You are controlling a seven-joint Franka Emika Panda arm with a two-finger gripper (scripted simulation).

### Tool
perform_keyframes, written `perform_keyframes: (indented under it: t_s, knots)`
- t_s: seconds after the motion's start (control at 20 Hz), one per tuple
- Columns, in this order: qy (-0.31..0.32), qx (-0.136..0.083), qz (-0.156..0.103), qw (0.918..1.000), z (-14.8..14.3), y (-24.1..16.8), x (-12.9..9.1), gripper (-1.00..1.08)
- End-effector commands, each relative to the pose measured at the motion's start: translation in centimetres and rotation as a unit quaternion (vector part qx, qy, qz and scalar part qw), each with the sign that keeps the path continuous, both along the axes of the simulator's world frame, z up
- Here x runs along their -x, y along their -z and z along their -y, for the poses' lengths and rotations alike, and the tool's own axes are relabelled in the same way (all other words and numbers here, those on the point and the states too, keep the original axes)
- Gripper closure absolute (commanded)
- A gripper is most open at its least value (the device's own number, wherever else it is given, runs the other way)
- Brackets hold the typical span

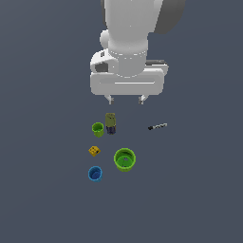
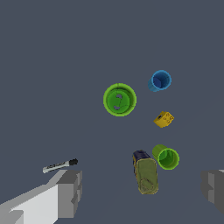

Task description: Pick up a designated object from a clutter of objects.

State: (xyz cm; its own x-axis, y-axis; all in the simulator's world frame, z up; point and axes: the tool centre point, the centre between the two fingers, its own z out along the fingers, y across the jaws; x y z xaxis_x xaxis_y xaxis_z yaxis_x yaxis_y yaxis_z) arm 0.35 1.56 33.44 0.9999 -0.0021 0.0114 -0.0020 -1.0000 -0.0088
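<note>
The designated object, a tiny yellow-orange cube with dark dots (image 1: 94, 151) (image 2: 164, 119), lies on the grey floor among the clutter. Around it stand a small green cup (image 1: 98, 129) (image 2: 166, 157), an olive upright box (image 1: 110, 123) (image 2: 145, 173), a large green cup (image 1: 125, 159) (image 2: 119, 99) and a blue cup (image 1: 95, 173) (image 2: 159, 81). A thin white marker with a black cap lies apart, toward the exterior view's right. My gripper (image 1: 126, 100) (image 2: 142, 190) hangs open above the floor behind the clutter, holding nothing; the box shows between its fingers in the wrist view.
The white arm (image 1: 133, 38) fills the upper middle of the exterior view. Plain dark grey floor (image 1: 199, 190) surrounds the cluster on every side.
</note>
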Motion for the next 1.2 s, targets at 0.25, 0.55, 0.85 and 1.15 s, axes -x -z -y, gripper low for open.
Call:
perform_keyframes:
  t_s: [0.25, 0.55, 0.85, 1.15]
  knots:
    - [0.007, 0.007, -0.001, 1.0000, 1.1, -0.1, -0.2, -0.92]
    - [0.015, 0.015, -0.003, 0.9998, 2.4, -0.2, -0.4, -0.92]
    - [0.024, 0.012, -0.003, 0.9996, 2.6, 0.6, -0.7, -0.92]
    - [0.062, 0.006, -0.004, 0.9981, 3.8, 3.4, -1.7, -0.92]
